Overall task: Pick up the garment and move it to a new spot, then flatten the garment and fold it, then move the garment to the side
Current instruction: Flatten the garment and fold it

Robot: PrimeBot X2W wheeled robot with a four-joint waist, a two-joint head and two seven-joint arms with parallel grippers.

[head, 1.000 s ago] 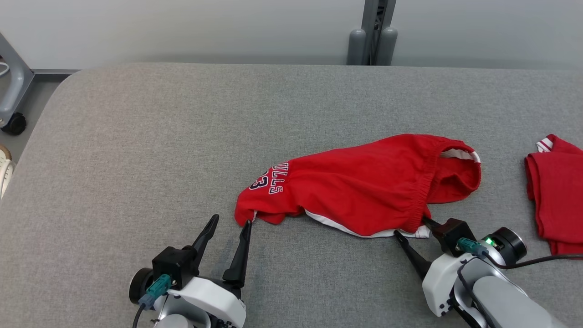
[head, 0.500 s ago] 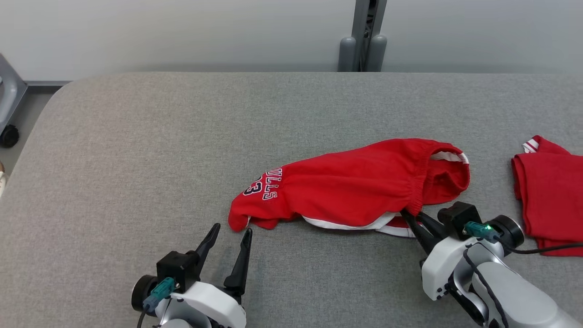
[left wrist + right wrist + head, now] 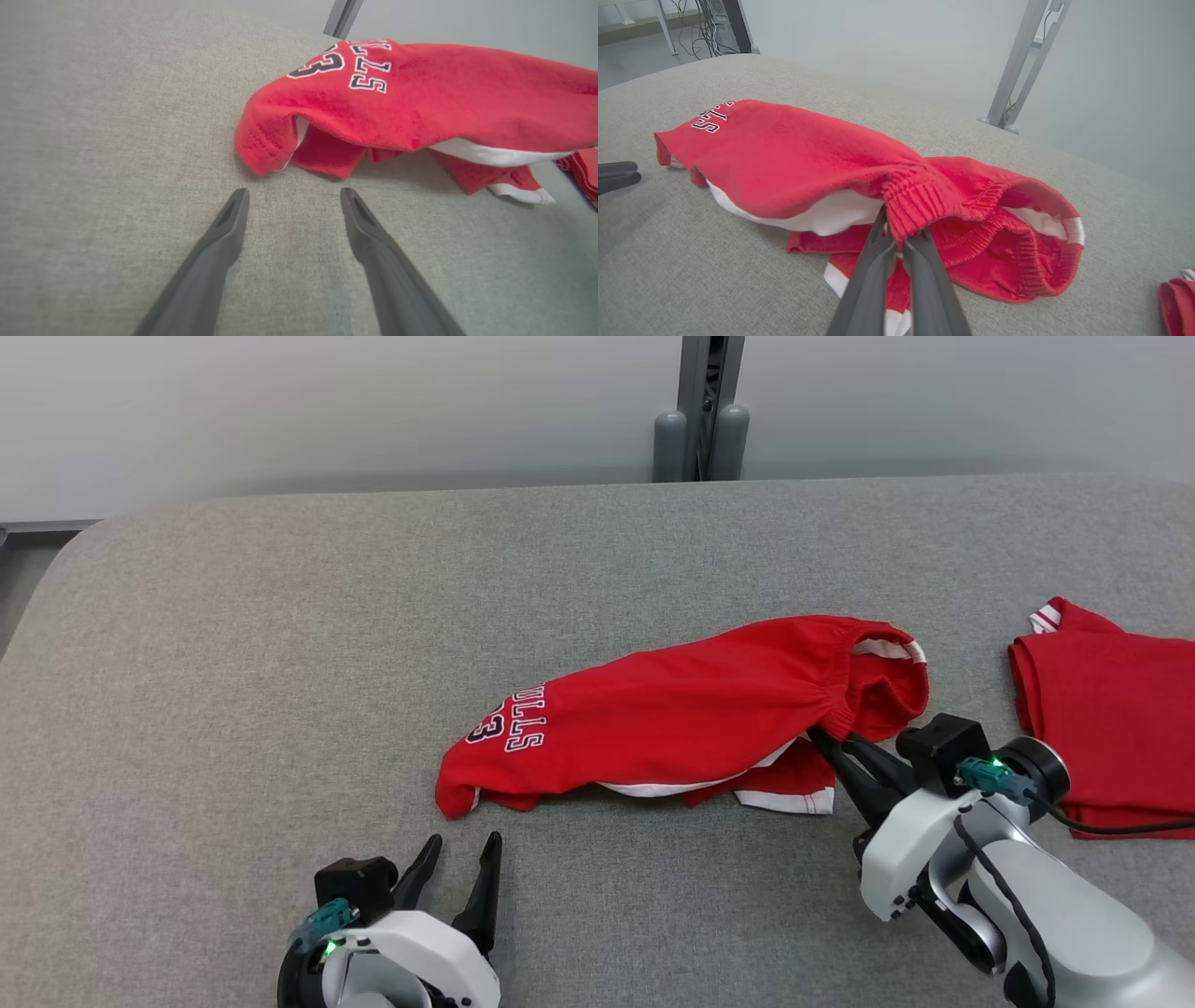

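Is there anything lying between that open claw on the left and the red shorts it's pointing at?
Nothing visible. Just bare grey table lies between the left gripper and the near hem of the red shorts. The right gripper is shut on their waistband.

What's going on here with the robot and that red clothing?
The robot's right gripper is shut on the elastic waistband of the red basketball shorts, holding that end slightly off the grey table. The left gripper is open, just short of the leg hem, touching nothing. Another red garment lies to the right.
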